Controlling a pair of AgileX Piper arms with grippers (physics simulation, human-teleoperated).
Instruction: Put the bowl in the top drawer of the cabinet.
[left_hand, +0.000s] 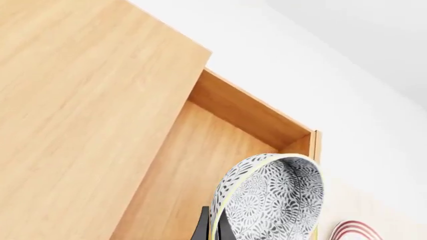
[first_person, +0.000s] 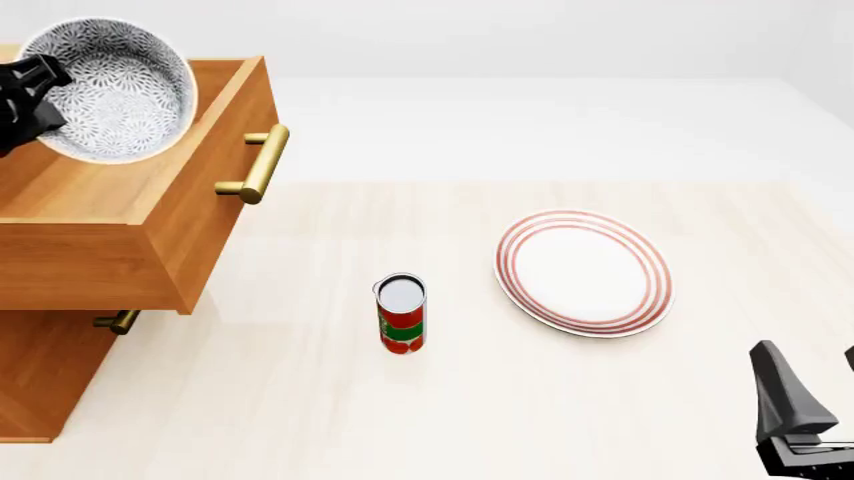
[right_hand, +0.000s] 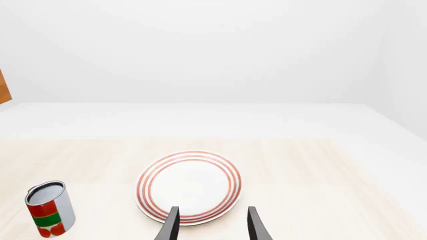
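Between your left gripper's (left_hand: 215, 231) dark fingers (left_hand: 200, 227) sits the rim of the bowl (left_hand: 273, 197), pinched at its edge so the bowl hangs tilted on its side, its patterned inside open to the wrist camera. Beyond those fingers lies the top drawer (left_hand: 250, 112), pulled out, its wooden floor and far wall showing past the bowl. To one side of the fingers the cabinet's (left_hand: 80, 115) flat top fills much of that view.

From the front camera you see the same bowl (first_person: 114, 90) held up over the open drawer (first_person: 200, 130), not resting on its floor, with your left gripper (first_person: 38, 110) clamped on the rim at the bowl's left edge. The drawer's brass handle (first_person: 260, 163) juts out toward the table (first_person: 400, 420). Below it the lower drawer's small handle (first_person: 118, 321) peeks out from the cabinet (first_person: 54, 370).

Ahead of your right gripper (right_hand: 212, 225), its two fingers (right_hand: 170, 225) stand apart with nothing between them. Just beyond their tips lies the plate (right_hand: 189, 186) with red rings, flat on the table (right_hand: 320, 175). Off to the side of those fingers, well apart from them, a can (right_hand: 48, 207) stands upright. In the front view your right gripper (first_person: 801, 420) sits low at the near right, with the plate (first_person: 583, 272) farther out and the can (first_person: 400, 313) to the plate's left.
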